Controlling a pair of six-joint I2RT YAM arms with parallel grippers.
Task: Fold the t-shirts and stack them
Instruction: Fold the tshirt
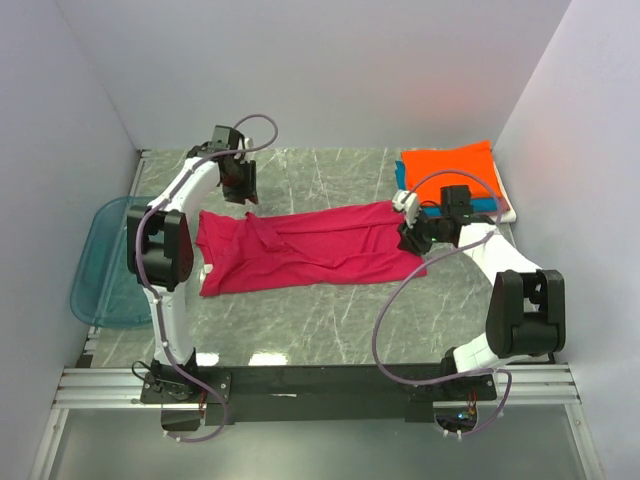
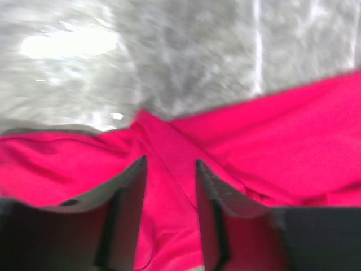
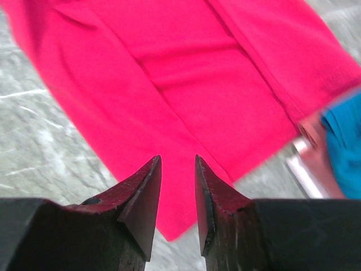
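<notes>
marble table, magenta shirt, folded stack

The orange t-shirt hides most of the teal-blue t-shirt beneath; the left wrist view is blurred.

No words, numbers, labels or signs can be read in any of the pictures.
</notes>
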